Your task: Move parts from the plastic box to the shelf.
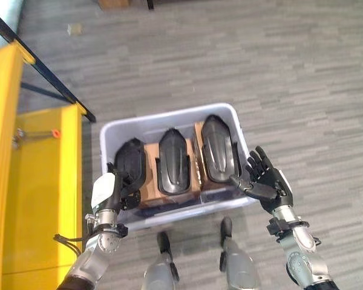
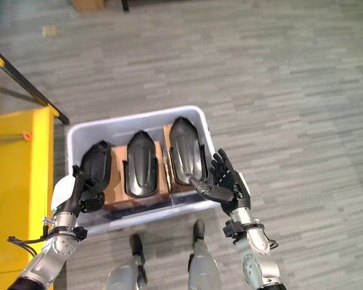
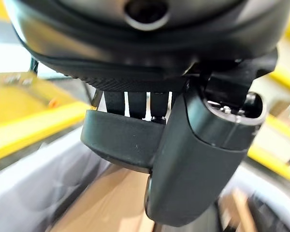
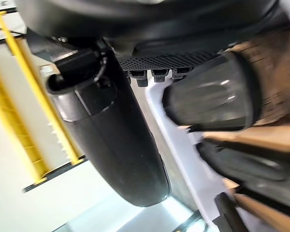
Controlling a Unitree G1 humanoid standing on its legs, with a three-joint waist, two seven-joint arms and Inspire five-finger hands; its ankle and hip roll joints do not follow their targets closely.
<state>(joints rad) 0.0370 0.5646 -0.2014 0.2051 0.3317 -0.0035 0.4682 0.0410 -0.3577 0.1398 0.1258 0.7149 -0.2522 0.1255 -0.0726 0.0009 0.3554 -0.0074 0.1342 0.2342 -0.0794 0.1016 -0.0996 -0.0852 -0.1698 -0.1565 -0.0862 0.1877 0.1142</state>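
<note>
A pale plastic box [image 1: 169, 118] holds three black moulded parts lying on brown cardboard. My left hand [image 1: 106, 190] is at the box's front left corner. Its fingers and thumb pinch the near end of the left black part [image 1: 132, 160], which the left wrist view shows between the thumb [image 3: 198, 159] and the fingers. The middle part [image 1: 172, 160] and the right part [image 1: 218, 148] lie untouched. My right hand [image 1: 266, 181] is open with straight, spread fingers beside the box's right wall, its thumb near the front right corner.
A yellow shelf [image 1: 42, 181] stands close on the left of the box, with a black bar [image 1: 48, 72] slanting behind it. Grey carpet floor [image 1: 302, 78] stretches to the right and beyond. A brown carton [image 1: 115, 3] sits at the far edge.
</note>
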